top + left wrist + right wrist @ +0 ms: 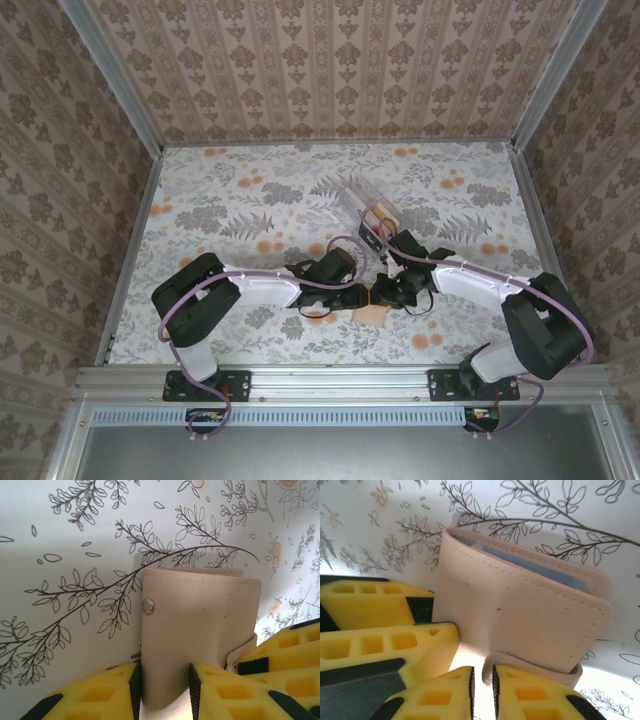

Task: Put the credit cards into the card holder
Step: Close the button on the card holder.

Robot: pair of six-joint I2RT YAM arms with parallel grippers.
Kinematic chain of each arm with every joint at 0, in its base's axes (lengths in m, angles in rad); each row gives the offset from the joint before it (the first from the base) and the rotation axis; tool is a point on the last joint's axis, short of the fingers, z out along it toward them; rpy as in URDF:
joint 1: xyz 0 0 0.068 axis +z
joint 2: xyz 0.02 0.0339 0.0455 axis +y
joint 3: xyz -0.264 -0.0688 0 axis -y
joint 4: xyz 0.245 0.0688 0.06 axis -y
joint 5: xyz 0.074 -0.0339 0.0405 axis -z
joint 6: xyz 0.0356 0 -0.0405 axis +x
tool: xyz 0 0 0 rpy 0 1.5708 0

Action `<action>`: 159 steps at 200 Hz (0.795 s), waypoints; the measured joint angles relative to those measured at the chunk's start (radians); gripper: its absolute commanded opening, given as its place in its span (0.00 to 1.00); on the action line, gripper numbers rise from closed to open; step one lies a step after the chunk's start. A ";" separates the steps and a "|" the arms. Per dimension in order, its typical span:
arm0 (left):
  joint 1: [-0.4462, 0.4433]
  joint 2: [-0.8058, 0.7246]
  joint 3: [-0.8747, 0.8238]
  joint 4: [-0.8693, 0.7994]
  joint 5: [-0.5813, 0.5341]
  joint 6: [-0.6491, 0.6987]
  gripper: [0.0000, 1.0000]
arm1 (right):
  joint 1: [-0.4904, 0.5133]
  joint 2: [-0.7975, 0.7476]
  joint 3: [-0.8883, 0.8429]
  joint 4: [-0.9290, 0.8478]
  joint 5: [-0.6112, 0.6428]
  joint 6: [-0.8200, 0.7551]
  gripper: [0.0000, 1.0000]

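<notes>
tan wallet (200,620) is pinched at its bottom edge by the left gripper (164,685). right gripper (483,687) is only cracked open, beside the strap (535,666). clear box (357,207) is parked just above centre of the top view.

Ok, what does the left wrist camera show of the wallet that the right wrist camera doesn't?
Left wrist: the metal snap on the tan wallet, and the left gripper with its jaws closed on the wallet's near edge. Right wrist: the grey-blue lining inside the fold, and the right gripper, jaws a slit apart. Both: the folded wallet, its strap tab, the floral tablecloth, and the other arm's yellow fingers.
</notes>
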 measured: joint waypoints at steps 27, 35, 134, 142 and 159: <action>-0.002 0.000 -0.001 0.001 -0.002 -0.004 0.32 | 0.000 -0.100 -0.002 0.003 0.004 0.024 0.33; -0.003 0.000 -0.001 0.001 -0.003 -0.004 0.32 | 0.000 -0.129 -0.006 0.009 0.007 0.031 0.33; -0.003 0.000 -0.003 0.002 -0.004 -0.004 0.32 | -0.018 -0.080 -0.106 0.114 0.017 0.086 0.09; -0.003 0.000 -0.003 0.002 -0.004 -0.005 0.32 | -0.018 -0.061 -0.110 0.122 0.016 0.086 0.09; -0.003 0.000 -0.006 0.005 -0.005 -0.008 0.32 | -0.022 -0.040 -0.103 0.134 0.010 0.084 0.08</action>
